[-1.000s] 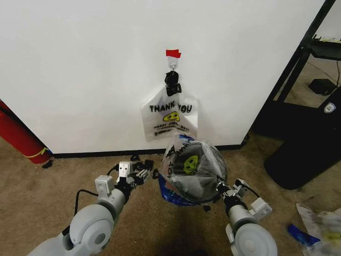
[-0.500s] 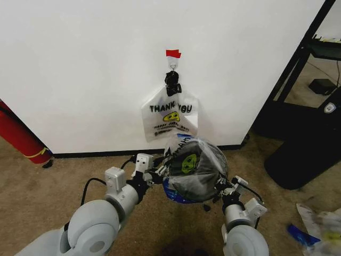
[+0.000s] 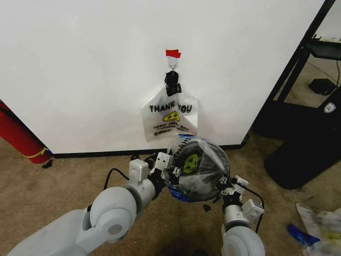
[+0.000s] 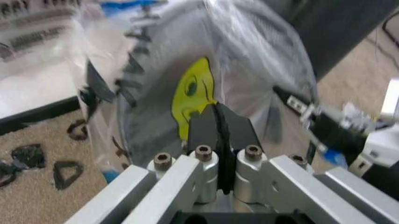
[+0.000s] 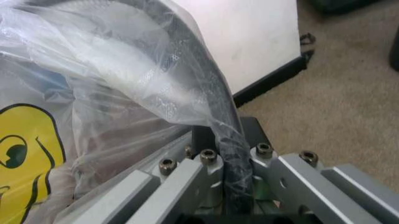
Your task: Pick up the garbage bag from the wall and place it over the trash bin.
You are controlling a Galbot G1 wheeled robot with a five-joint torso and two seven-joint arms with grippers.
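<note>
Hidden: the trash bin is almost wholly wrapped by the garbage bag; only a dark rounded shape shows through the film, and its base cannot be made out. A strip of the bag's blue panel shows at the lower left of the bundle.
Cut off: the red cylinder runs out of the head view at the left edge; the black rack runs out at the right.
Left end effector: at the bag's left side, just beside the yellow smiley print. In the left wrist view its two dark fingers are pressed together with no gap, against the bag's film under the print; whether film is pinched between them cannot be told.
Right end effector: at the bag's lower right side. In the right wrist view its fingers clamp the bin's dark rim, with the bag's clear film over it.
Garbage bag position: held up off the carpeted floor, in front of the wall and its black baseboard, below the hook.
On the wall: a whitish "THANK YOU" bag hangs from the hook, under a red tape scrap.
Floor, right corner: crumpled plastic and a blue item, hard to make out.
</note>
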